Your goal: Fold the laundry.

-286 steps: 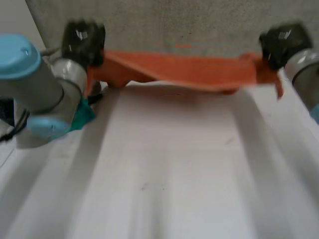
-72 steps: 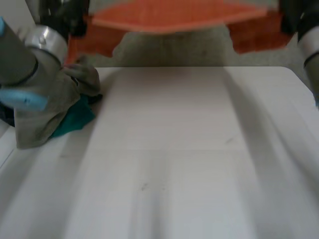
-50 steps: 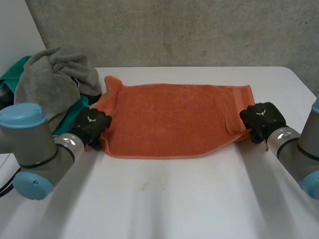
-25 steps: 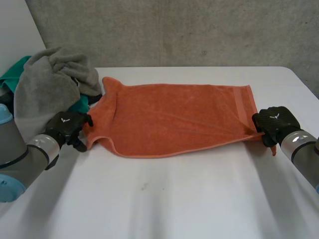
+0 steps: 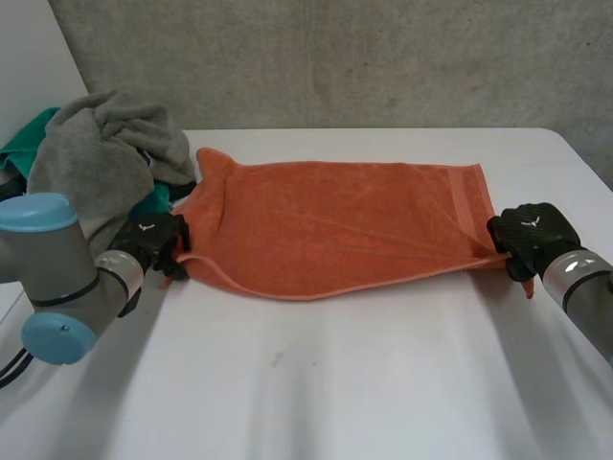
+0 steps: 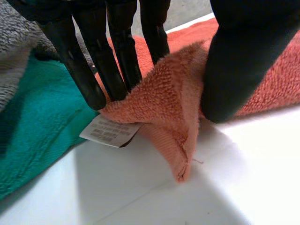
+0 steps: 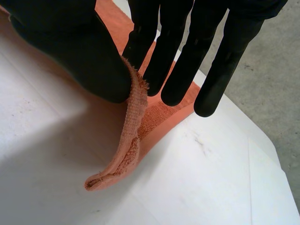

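Orange towel (image 5: pixel 335 225) spread flat on worktop (image 5: pixel 335 383), long side across. Left hand (image 5: pixel 153 240) at its near left corner, fingers (image 6: pixel 119 51) straight, pinching cloth against thumb, white label (image 6: pixel 110 131) poking out under them. Right hand (image 5: pixel 532 233) at near right corner, fingers (image 7: pixel 180 70) pinching the edge against thumb, corner tip hanging to worktop. Grey cloth (image 5: pixel 96 163) and teal cloth (image 6: pixel 33 122) heaped just beside left hand. Looks like the first fold is about to start. Do it well: lift both corners together, keep towel taut between hands, carry to far edge, line up corners, steer clear of the heap, pinch firm since thick terry may slip
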